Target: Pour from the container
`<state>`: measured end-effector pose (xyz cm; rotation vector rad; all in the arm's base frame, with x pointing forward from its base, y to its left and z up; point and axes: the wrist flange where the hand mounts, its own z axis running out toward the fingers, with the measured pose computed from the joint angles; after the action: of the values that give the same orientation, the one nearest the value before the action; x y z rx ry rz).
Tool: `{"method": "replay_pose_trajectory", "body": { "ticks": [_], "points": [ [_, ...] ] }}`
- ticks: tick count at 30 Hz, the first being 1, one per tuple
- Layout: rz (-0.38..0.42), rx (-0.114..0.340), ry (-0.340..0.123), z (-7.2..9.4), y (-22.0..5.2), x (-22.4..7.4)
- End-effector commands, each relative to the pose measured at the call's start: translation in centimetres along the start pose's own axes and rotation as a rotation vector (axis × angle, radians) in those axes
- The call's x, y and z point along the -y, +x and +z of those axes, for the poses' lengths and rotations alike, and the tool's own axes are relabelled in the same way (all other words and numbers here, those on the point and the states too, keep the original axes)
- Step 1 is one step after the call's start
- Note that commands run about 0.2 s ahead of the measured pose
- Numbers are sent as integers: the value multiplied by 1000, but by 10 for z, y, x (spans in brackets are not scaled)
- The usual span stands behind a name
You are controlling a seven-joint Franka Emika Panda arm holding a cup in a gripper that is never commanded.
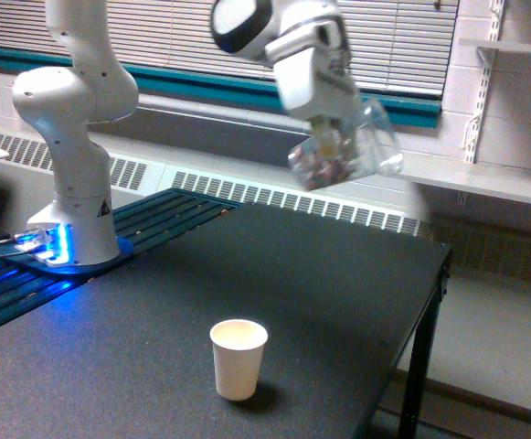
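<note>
My gripper [331, 137] hangs high over the black table [338, 293], shut on the clear plastic container [345, 155]. The tumbler is tilted, rim toward the exterior view's right, with small pinkish-brown bits gathered at its lower end. It is motion-blurred. A small white paper cup [238, 358] stands upright near the table's front edge, well below and to the exterior view's left of the container. Nothing is falling from the tumbler.
The arm's white base [73, 183] stands at the exterior view's left on a blue-lit mount. A white shelf [484, 183] runs along the wall at the right. The table's right edge [434, 302] drops off to the floor. Window blinds and a radiator line the back.
</note>
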<state>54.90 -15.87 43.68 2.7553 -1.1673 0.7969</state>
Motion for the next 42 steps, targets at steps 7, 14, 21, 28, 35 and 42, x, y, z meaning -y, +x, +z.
{"method": "replay_pose_trajectory", "body": {
  "ticks": [7,14,21,28,35,42],
  "points": [
    [-31,19,-64,24,-16,-56],
    [-19,37,-104,39,-28,-95],
    [-7,51,-154,49,-41,-131],
    [-2,67,-205,56,-51,-154],
    [-20,77,-243,62,-60,-159],
    [-45,101,-276,75,-75,-159]
  ]
}}
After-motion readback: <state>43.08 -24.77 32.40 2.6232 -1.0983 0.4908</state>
